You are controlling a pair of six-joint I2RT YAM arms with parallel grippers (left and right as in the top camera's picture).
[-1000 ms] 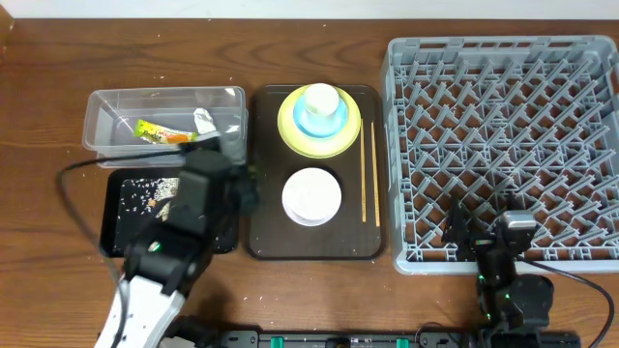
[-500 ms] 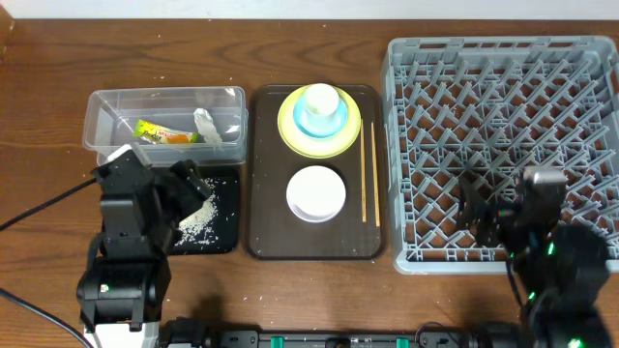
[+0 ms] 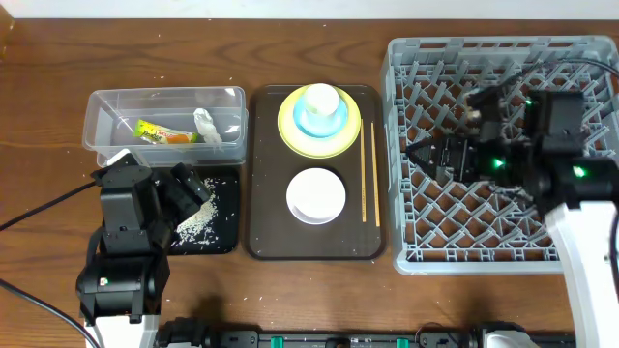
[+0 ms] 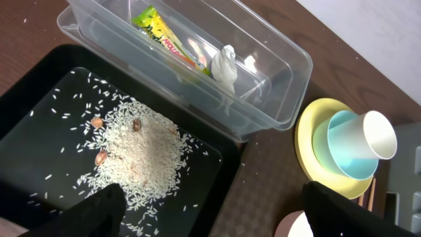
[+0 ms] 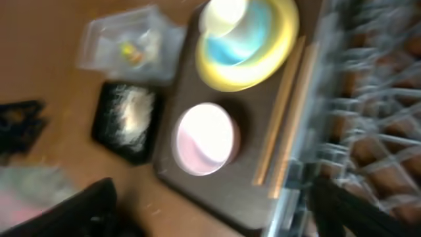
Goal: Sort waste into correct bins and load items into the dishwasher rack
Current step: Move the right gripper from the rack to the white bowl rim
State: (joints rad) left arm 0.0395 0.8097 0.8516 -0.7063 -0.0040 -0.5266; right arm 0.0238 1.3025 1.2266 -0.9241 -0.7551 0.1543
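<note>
The left gripper point(image 4: 212, 191) is held over the near edge of the black tray point(image 4: 39, 99), its two fingers spread wide apart with nothing between them. A heap of white rice point(image 4: 141, 155) is spread across the tray floor, with a few small brown pieces mixed in and loose grains scattered around it. Just behind the tray, touching its far side, the clear plastic tub point(image 4: 276, 122) is set; the yellow-green and orange snack wrapper point(image 4: 164, 36) and the crumpled white tissue point(image 4: 225, 64) are lying inside it.

The right gripper point(image 3: 426, 155) is held above the left part of the grey dishwasher rack point(image 3: 503, 232), pointed toward the dark brown serving tray point(image 3: 266, 213). In the blurred right wrist view its fingers are seen apart, and nothing is gripped.

On the serving tray, the yellow plate point(image 3: 288, 126) is placed at the far end, with the light blue bowl point(image 3: 334, 124) stacked on it and the small white cup point(image 3: 321, 100) inside the bowl. The white bowl point(image 3: 315, 195) is set nearer, and the wooden chopsticks point(image 3: 368, 174) are laid along the tray's right edge. No dish is seen in the rack.
</note>
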